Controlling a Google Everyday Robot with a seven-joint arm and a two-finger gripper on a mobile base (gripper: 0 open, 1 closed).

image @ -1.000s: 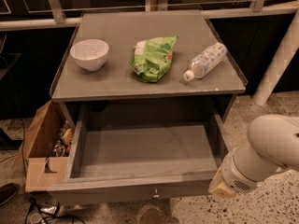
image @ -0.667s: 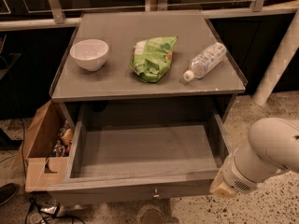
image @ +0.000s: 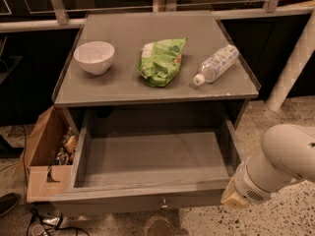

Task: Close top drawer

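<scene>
Nothing had visibly moved: drawer [image: 123, 199] stood open, hand [image: 235, 199] beside its front right corner, its grip impossible to tell.

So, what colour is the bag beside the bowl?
Bag: green, camera view. The gripper is by the right front corner of the open top drawer.

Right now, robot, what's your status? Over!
Gripper low, beside the front right corner of the drawer. Top drawer pulled far out, not yet closed. Nothing seen inside it or blocking its way back in.
</scene>
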